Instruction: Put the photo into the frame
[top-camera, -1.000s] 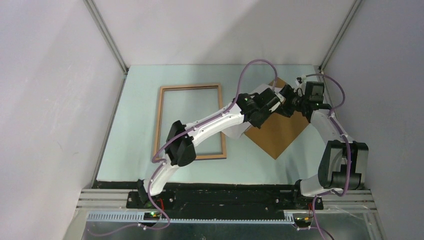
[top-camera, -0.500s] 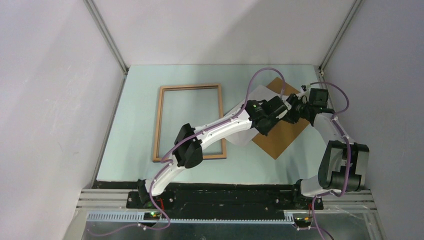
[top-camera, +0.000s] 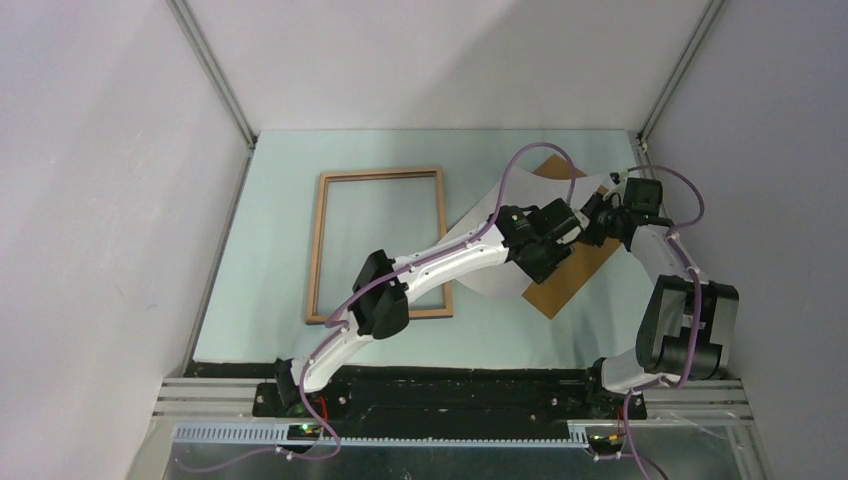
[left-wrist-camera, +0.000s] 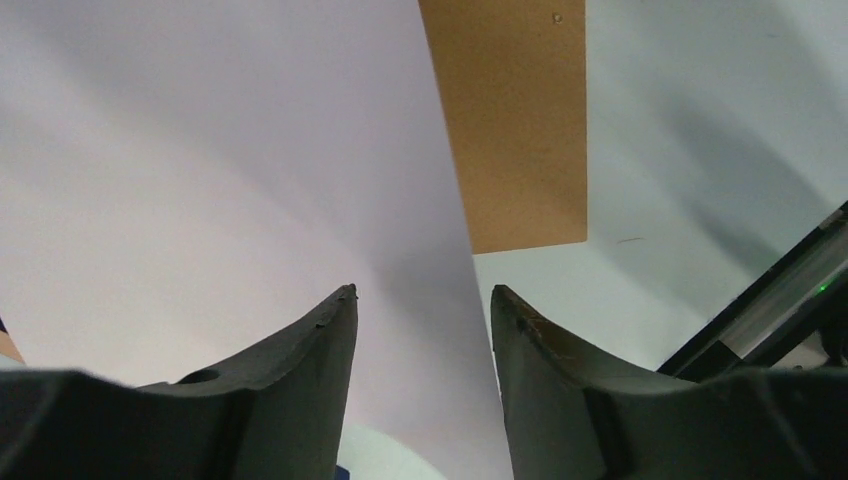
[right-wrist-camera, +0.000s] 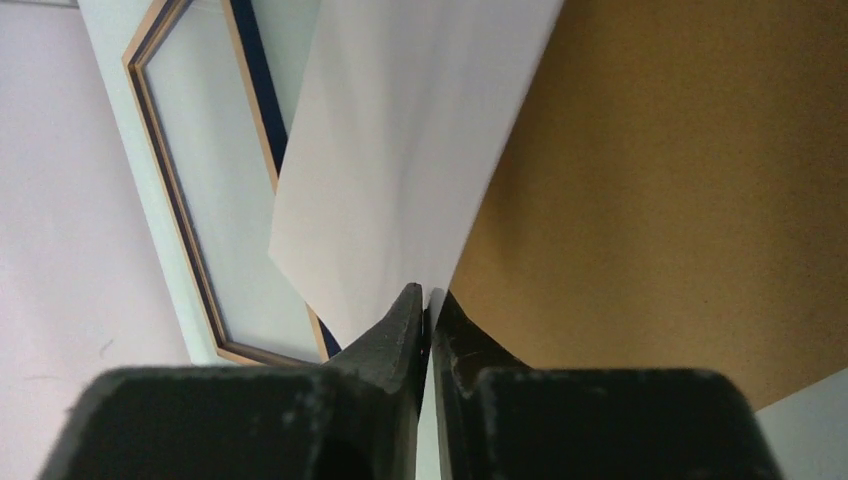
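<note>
Right gripper (right-wrist-camera: 428, 300): jaws almost closed, pinching the photo (right-wrist-camera: 400, 150) at its edge, white side showing. Left gripper (left-wrist-camera: 420, 300): jaws half apart, empty; photo just beyond their tips.

Judgement: hold the pinch firm and carry the photo level toward the frame (top-camera: 380, 173), well left of both jaws.

Right wrist view shows the pinch; overhead view hides it.

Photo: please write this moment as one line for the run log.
photo: white side up, over backing board | right gripper: shut on photo edge | left gripper: open over photo | frame: empty
</note>
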